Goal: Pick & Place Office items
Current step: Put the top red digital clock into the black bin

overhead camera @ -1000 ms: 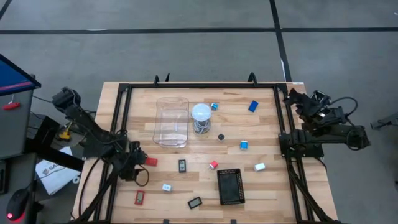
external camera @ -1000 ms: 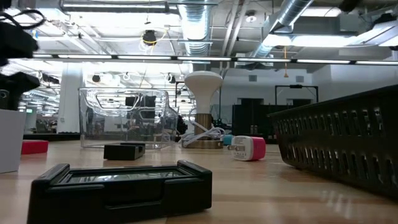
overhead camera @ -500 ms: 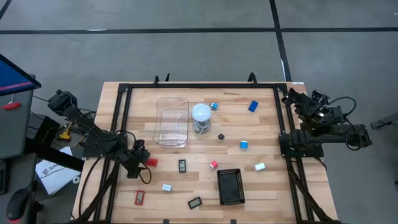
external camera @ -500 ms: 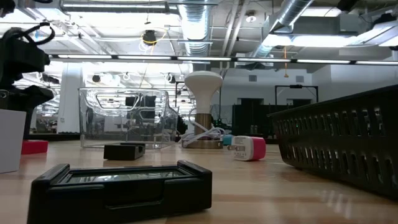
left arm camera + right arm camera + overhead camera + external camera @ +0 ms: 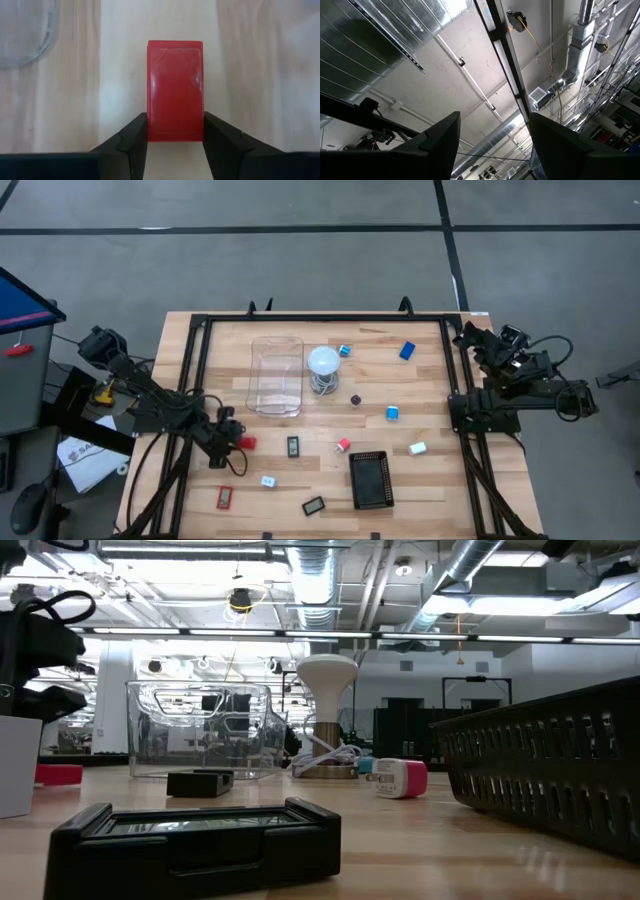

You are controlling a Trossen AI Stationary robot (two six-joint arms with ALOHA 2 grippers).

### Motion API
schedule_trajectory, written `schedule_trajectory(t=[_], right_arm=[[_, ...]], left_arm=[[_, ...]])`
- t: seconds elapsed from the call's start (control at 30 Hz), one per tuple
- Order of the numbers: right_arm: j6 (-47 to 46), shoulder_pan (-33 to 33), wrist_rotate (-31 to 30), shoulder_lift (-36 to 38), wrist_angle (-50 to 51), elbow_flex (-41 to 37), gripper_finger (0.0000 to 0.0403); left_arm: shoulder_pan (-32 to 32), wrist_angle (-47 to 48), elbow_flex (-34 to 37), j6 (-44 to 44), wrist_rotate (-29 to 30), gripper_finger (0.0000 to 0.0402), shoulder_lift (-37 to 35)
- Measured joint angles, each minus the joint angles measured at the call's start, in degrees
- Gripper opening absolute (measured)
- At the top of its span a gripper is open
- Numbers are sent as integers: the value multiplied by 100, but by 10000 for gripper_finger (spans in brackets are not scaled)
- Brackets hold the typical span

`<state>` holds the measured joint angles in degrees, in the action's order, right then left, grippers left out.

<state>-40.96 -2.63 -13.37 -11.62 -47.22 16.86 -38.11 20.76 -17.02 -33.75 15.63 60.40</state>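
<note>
The left gripper (image 5: 233, 442) is low at the left side of the wooden table (image 5: 430, 380), with its two dark fingers (image 5: 131, 142) set on either side of a flat red plastic rectangle (image 5: 175, 90). In the left wrist view the fingers touch the near end of that red piece, one on each long side, so the jaws are narrowed onto it; the piece still lies flat on the wood. No writing can be read on its glossy top.

The right gripper (image 5: 478, 340) is folded back at the table's far right edge, off the work surface. Its wrist view looks up at the ceiling, and the jaws stand apart with nothing between them.

The other office items are scattered over the table. A black rectangle with a pale label (image 5: 293, 446) lies just right of the left gripper, a red rectangle with a pale label (image 5: 225, 497) sits near the front left, and a second black labelled rectangle (image 5: 314, 505) lies at the front; the labels are too small to read. A small white block (image 5: 268, 480) lies between them. Blue blocks (image 5: 407, 351) sit far right and mid-right (image 5: 393, 412); a red-and-white block (image 5: 343, 445) and a white block (image 5: 418, 448) lie near a black rectangular mesh tray (image 5: 370, 480). A clear plastic box (image 5: 276, 375) stands left of a white bulb-shaped lamp (image 5: 322, 362).
</note>
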Motion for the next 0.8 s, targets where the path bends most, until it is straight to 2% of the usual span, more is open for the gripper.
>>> schedule_trajectory(t=[0.23, 0.47, 0.63, 0.8], right_arm=[[-83, 0, 2, 0, 2, 0, 228], [-167, 0, 42, 0, 1, 0, 228], [-243, 4, 217, 0, 0, 0, 228], [-263, 4, 341, 0, 0, 0, 228]], left_arm=[[0, -315, -128, -675, -320, 147, -17], [-22, -321, -912, -638, -373, 147, -162], [-28, -283, -1864, 133, -414, 147, 3], [44, 108, -2935, 1129, -416, 147, 664]])
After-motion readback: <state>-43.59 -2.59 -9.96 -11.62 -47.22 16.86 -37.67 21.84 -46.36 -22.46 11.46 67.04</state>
